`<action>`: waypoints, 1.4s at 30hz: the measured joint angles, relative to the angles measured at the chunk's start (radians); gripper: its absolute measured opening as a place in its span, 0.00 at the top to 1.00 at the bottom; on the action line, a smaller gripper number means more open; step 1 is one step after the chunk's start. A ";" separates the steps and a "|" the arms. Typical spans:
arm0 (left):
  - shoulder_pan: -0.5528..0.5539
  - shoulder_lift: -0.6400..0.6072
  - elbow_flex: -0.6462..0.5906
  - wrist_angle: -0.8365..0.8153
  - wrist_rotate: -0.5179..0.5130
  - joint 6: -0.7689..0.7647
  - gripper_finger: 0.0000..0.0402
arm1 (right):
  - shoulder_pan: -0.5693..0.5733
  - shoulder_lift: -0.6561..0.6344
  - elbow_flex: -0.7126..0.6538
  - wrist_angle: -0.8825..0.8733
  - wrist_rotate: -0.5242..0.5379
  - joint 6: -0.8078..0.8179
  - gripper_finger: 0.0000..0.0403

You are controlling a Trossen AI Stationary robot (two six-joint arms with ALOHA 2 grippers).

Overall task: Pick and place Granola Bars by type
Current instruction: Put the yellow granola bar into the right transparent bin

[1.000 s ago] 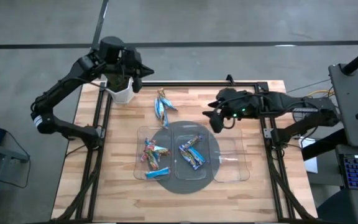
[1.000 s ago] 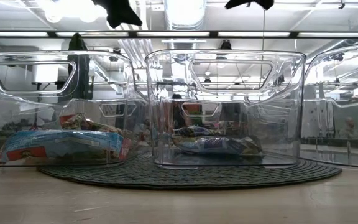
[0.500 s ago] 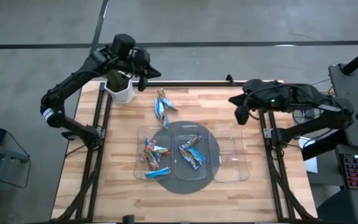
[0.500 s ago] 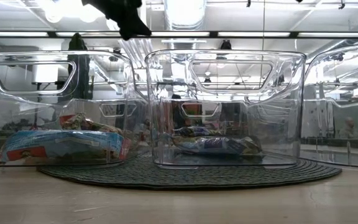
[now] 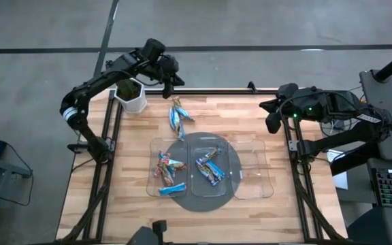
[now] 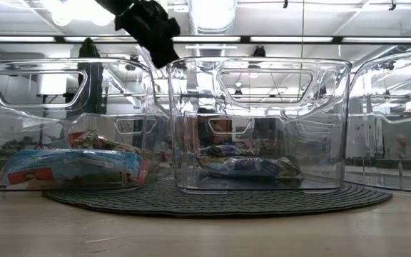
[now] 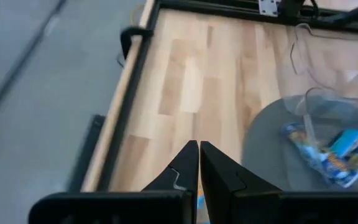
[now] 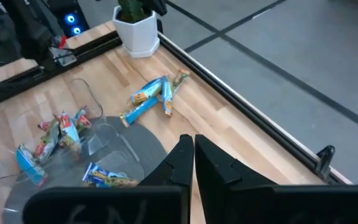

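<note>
Bench (image 5: 135,197): I see pale wood under a round grey mat (image 5: 182,201) with three clear trays (image 5: 252,180).
Granola Bars (image 5: 177,116): loose cluster at the far middle; more lie in the left and middle trays.
Left tool (image 5: 169,90): hovering beside the white pot (image 5: 132,99), fingers pressed together, empty.
Right tool (image 5: 273,126): at the right edge, fingers pressed together, empty.

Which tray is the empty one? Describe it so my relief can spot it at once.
Start at the round dark mat in the middle of the wooden table. Three clear plastic trays stand side by side across it. The empty tray is the one nearest the right arm's side; the left tray and the middle tray both hold granola bars.
</note>
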 joint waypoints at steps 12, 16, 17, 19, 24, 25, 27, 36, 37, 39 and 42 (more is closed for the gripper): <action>-0.006 0.097 -0.003 -0.013 -0.007 -0.106 0.88 | 0.000 0.008 0.000 -0.012 0.023 -0.007 0.98; -0.013 0.101 -0.003 -0.017 -0.021 -0.102 0.75 | -0.003 0.008 0.000 -0.012 0.025 -0.003 0.98; -0.016 0.101 -0.003 -0.021 -0.032 -0.097 0.71 | -0.003 0.008 0.000 -0.012 0.025 0.000 0.98; -0.019 0.101 -0.003 -0.037 -0.057 -0.094 0.65 | -0.004 0.008 0.000 -0.012 0.025 0.005 0.98; -0.036 0.100 -0.003 -0.079 -0.134 -0.077 0.50 | -0.010 0.008 0.000 -0.011 0.032 0.009 0.98; -0.042 0.100 -0.003 -0.090 -0.152 -0.063 0.48 | -0.010 0.008 0.000 -0.011 0.036 0.009 0.98; -0.058 0.100 -0.003 -0.108 -0.185 -0.015 0.44 | -0.010 0.008 0.000 -0.011 0.051 0.009 0.98; -0.139 0.100 -0.045 -0.125 -0.303 0.325 0.42 | -0.010 0.008 0.000 -0.011 0.051 0.026 0.98; -0.144 0.100 -0.057 -0.118 -0.304 0.336 0.42 | -0.010 0.008 0.000 -0.011 0.051 0.029 0.98; -0.152 0.100 -0.093 -0.097 -0.305 0.356 0.42 | -0.010 0.008 0.000 -0.011 0.051 0.038 0.98; -0.161 0.100 -0.166 -0.054 -0.305 0.422 0.42 | -0.010 0.009 0.000 -0.011 0.051 0.042 0.98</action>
